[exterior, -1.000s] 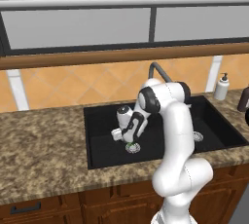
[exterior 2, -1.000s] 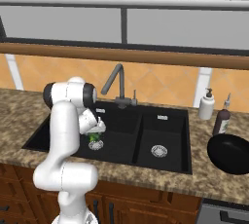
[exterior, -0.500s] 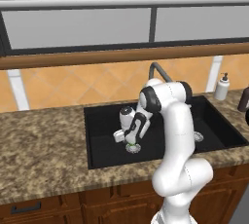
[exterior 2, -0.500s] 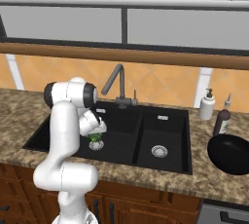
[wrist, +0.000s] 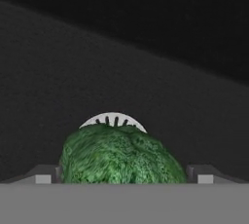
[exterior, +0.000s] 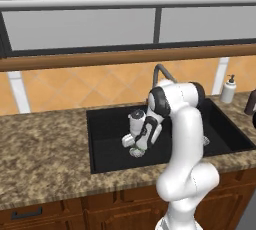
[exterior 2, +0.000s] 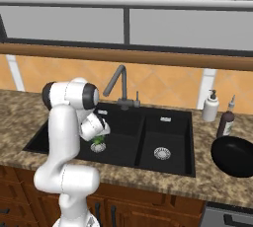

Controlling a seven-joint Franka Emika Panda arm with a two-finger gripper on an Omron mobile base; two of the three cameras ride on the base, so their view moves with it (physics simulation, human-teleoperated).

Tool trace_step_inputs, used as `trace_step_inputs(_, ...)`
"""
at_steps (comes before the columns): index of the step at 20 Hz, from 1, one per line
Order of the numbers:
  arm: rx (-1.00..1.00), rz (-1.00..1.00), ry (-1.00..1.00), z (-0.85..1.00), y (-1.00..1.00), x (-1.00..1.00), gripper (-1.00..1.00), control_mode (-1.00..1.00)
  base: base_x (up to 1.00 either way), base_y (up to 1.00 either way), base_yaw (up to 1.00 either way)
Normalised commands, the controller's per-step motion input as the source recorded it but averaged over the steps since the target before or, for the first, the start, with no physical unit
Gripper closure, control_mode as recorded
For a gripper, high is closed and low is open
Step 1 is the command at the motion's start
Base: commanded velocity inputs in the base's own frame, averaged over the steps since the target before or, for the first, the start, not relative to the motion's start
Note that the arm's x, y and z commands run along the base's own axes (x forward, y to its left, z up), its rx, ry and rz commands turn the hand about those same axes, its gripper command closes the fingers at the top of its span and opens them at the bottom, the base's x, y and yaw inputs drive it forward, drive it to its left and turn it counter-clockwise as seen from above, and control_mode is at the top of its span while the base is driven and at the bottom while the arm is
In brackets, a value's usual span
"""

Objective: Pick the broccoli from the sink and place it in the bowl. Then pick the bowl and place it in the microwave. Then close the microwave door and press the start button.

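Lowered slightly since earlier, end effector is hanging spread wide, broccoli sitting between its fingertips over the drain in the sink.

Light is even and soft across both base views, with no single source to trace and no hard shadows on the speckled counter. The sink reads as a flat, near-black mass; around it the basin walls barely separate in tone. The white arm shows mild shading on its underside and no glare. Edges are slightly soft and jagged, as in a low-resolution render, with straight lines above the sink undistorted. In the hand view the sink floor looks grainy and dim, while the broccoli is bright, finely textured and fairly sharp against it.
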Motion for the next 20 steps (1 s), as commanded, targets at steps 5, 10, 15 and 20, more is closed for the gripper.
trace_step_inputs(5, 0.18, 0.00, -0.32, 1.00, 0.20, -0.82, 1.00, -1.00, 0.00, 0.00, 0.00)
trace_step_inputs(10, 0.18, 0.00, -0.58, 1.00, 0.10, -0.93, 1.00, -1.00, 0.00, 0.00, 0.00)
trace_step_inputs(15, 0.13, -0.03, -0.70, 0.97, 0.10, -0.98, 1.00, -1.00, 0.00, 0.00, 0.00)
trace_step_inputs(20, 0.18, -0.05, -0.35, 1.00, 0.15, -0.93, 1.00, -1.00, 0.00, 0.00, 0.00)
